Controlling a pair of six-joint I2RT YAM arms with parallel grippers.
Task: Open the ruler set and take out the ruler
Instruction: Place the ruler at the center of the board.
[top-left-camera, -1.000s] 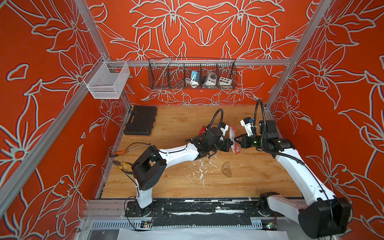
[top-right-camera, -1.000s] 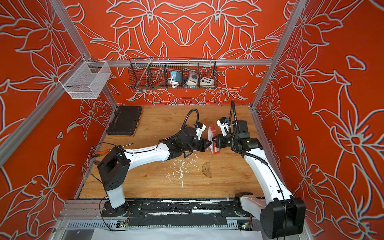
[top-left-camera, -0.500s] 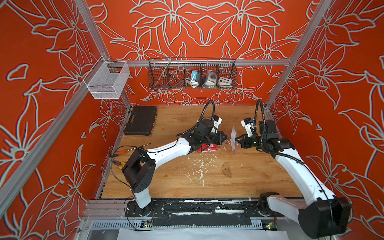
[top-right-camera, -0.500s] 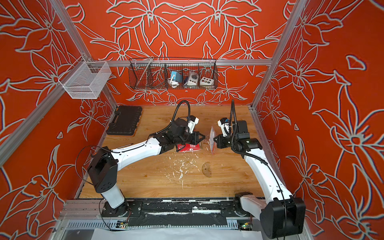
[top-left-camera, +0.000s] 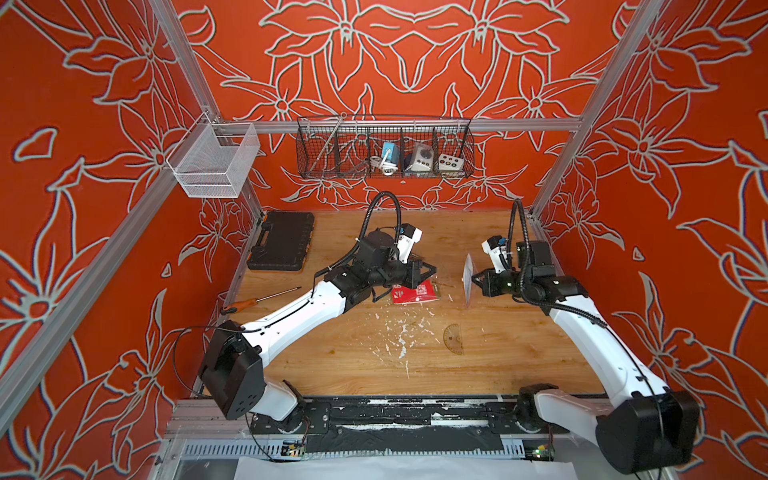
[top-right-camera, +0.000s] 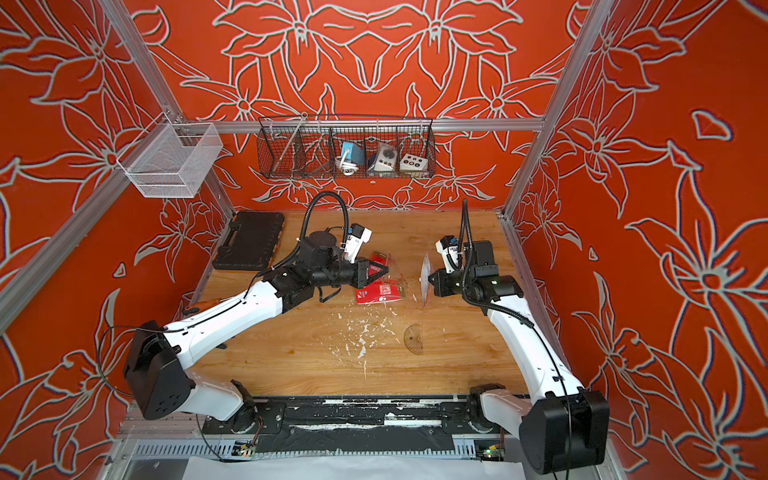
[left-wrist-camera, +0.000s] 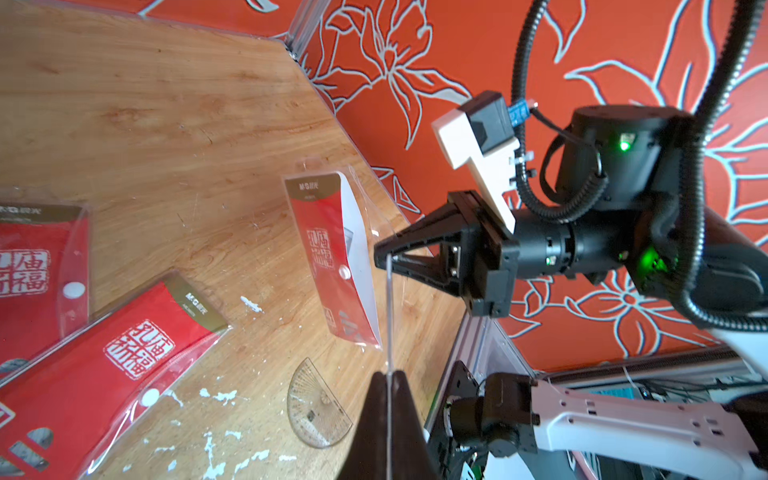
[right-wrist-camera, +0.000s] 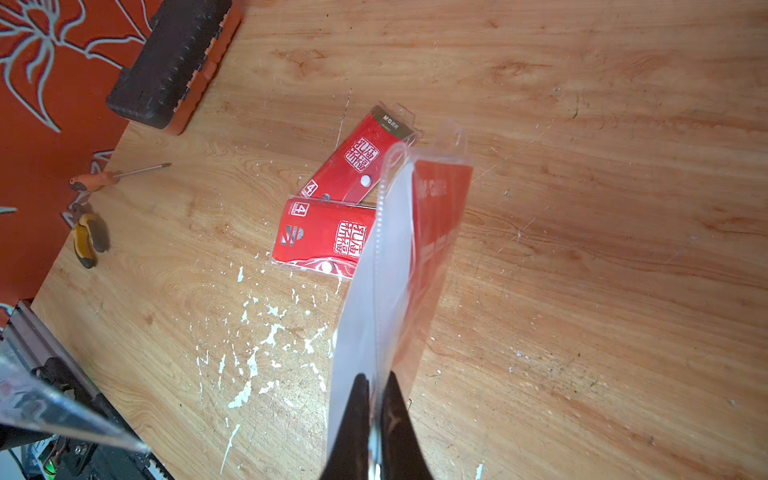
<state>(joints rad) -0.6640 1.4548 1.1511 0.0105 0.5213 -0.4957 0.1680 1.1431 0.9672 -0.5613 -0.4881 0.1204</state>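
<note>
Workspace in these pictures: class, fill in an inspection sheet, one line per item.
Surface: wooden table with white flecks.
Job's things: pouch held upright; clear ruler outside it; protractor and two red packs lying flat.
Clutter: screwdriver, black case.
Grippers: left gripper shut on the clear ruler; right gripper shut on the pouch.
Cables: black hoses loop above both wrists.
Surroundings: orange flowered walls; wire basket and mesh basket hang on rails.
</note>
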